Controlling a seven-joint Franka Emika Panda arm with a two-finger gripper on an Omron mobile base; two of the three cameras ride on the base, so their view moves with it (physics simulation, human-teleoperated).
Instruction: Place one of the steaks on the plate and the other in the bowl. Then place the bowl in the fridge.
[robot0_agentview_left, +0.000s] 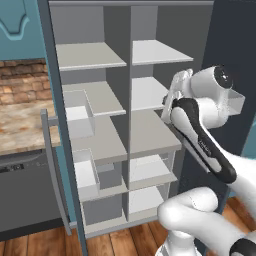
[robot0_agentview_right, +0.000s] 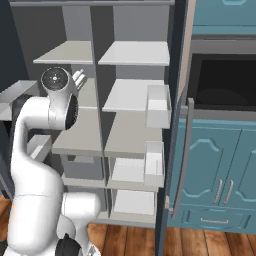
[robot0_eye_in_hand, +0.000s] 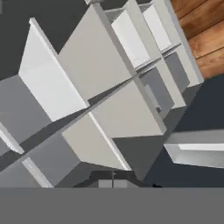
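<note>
Left base view, fridge: the fridge (robot0_agentview_left: 117, 125) stands open in front of the robot, its pale grey shelves bare; no bowl, plate or steak sits on any shelf seen here.
Left base view, door bins: clear door bins (robot0_agentview_left: 80, 120) hang on the open left door, beside a stone counter (robot0_agentview_left: 22, 125) and a dark appliance front below it.
Left base view, arm: the white arm rises at the right with its wrist turned toward the middle shelves; the fingertips are hidden behind the wrist.
Right base view, fridge: the same open shelves, with two door bins on the right door edge; a dark oven cavity (robot0_agentview_right: 222, 82) and blue cabinets (robot0_agentview_right: 220, 165) lie to the right.
Hand view, gripper: the gripper (robot0_eye_in_hand: 112, 180) points at the rolled shelf grid; its dark tips sit together at the bottom edge, with nothing between them.
Hand view, floor: wooden floor (robot0_eye_in_hand: 201, 35) shows at the upper right.
Bowl, handling (judgement): a glossy bowl is probably rigid, slippery and light; a pinch over the rim looks the surest hold, kept level so the soft, limp steak inside does not slide.
Bowl, whereabouts: cannot be told from these views.
Task stage (judgement): the fridge is open and ready, the bowl not yet shelved.
</note>
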